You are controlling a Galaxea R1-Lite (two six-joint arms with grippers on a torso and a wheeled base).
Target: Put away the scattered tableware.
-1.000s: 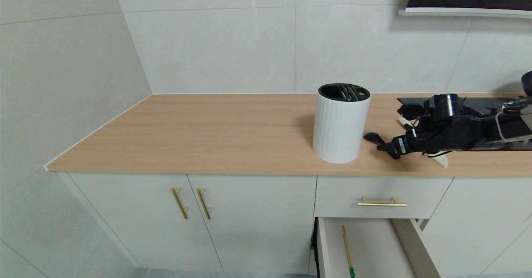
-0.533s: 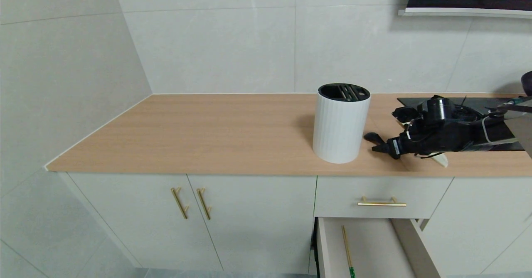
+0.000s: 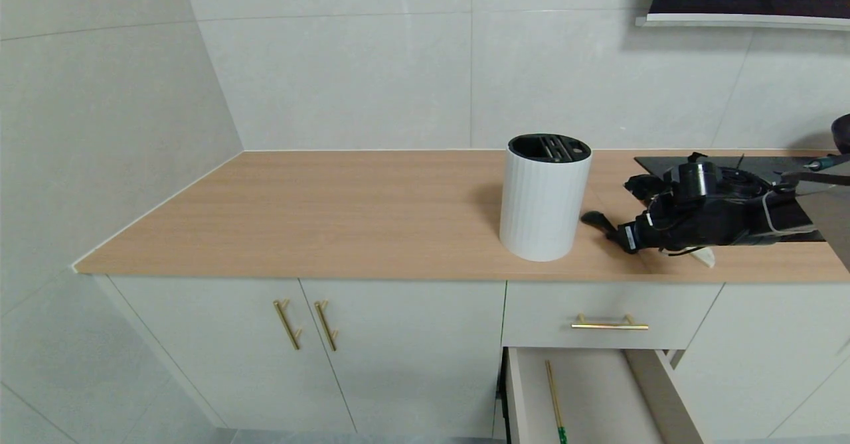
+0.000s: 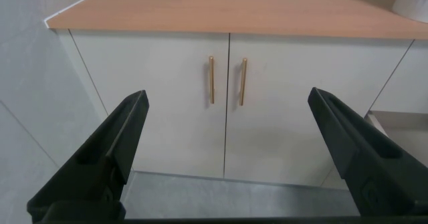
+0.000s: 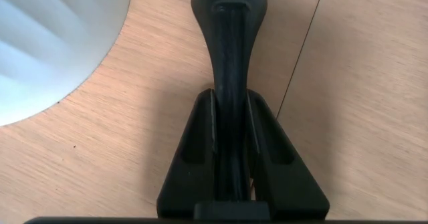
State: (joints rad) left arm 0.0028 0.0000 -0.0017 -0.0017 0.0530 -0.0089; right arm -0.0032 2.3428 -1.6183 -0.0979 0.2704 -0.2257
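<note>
Head view: over the last second the right claw (image 3: pixel 622 237) has edged toward the white slotted holder (image 3: pixel 544 195) and settled lower over the bench (image 3: pixel 332 212). It now sits on the black-handled utensil (image 3: pixel 595 219), so the pick looks ready to lift.

Left wrist view: the left claw (image 4: pixel 227 103) hangs spread wide and empty, facing the cupboard doors (image 4: pixel 154 117).

Right wrist view: the right claw's fingers (image 5: pixel 195 134) pinch the utensil's handle. Its butt pokes out ahead, just beside the holder.

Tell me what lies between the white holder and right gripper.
Only the free end of the black handle, jutting from the right gripper toward the holder, over bare countertop; head view.
</note>
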